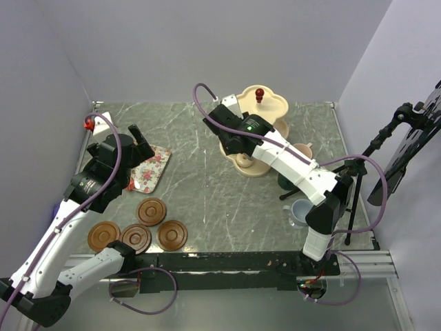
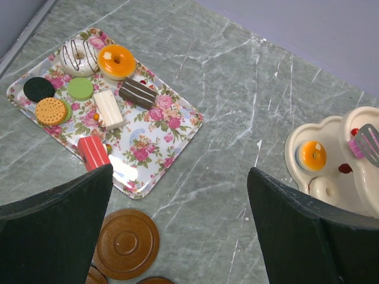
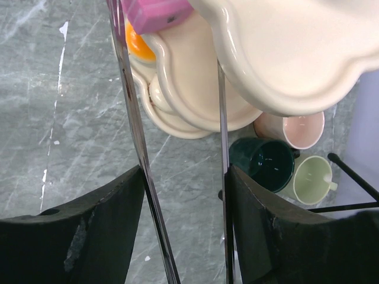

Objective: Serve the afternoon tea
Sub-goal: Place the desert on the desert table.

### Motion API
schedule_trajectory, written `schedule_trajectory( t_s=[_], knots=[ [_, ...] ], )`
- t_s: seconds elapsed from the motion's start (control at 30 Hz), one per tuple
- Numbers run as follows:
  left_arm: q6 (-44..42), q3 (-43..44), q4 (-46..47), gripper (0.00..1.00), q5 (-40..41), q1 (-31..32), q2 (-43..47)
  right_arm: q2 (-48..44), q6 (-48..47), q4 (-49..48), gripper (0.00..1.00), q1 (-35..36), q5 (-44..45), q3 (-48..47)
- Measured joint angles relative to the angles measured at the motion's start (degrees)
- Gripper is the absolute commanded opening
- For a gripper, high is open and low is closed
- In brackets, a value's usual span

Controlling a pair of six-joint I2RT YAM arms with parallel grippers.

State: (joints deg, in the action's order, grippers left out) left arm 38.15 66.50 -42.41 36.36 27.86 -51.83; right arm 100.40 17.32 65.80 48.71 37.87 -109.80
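Note:
The cream three-tier stand (image 1: pixel 270 109) with its red knob (image 1: pixel 259 92) stands at the back of the table. My right gripper (image 3: pixel 183 231) is partly open around the thin metal tongs (image 3: pixel 133 118), one tong arm lying against each finger. A pink cake (image 3: pixel 157 15) sits between the tong tips at the stand's (image 3: pixel 284 59) tiers, above an orange cake (image 3: pixel 139 44) on the lowest tier. My left gripper (image 2: pixel 180 231) hangs open and empty near the floral tray. Several small cakes (image 2: pixel 116 61) lie on the floral tray (image 2: pixel 160 127). Several brown saucers (image 1: pixel 151 211) lie near the front left.
The pink mug (image 3: pixel 302 130), dark green mug (image 3: pixel 266 163) and light green mug (image 3: pixel 312 177) stand to the right of the stand. A grey-blue mug (image 1: pixel 301 210) is nearer the right arm's base. A black tripod (image 1: pixel 358 200) stands at the table's right edge.

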Motion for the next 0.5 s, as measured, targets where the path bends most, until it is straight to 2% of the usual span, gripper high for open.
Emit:
schedule_trajectory(
  t_s=[0.3,0.5],
  knots=[
    [0.0,0.0,0.0,1.00,0.0,0.0,0.0,0.0,-0.8,-0.6,0.65,0.0,0.1,0.5],
    [0.0,0.0,0.0,1.00,-0.1,0.0,0.0,0.0,-4.2,-4.6,0.64,1.2,0.1,1.6]
  ],
)
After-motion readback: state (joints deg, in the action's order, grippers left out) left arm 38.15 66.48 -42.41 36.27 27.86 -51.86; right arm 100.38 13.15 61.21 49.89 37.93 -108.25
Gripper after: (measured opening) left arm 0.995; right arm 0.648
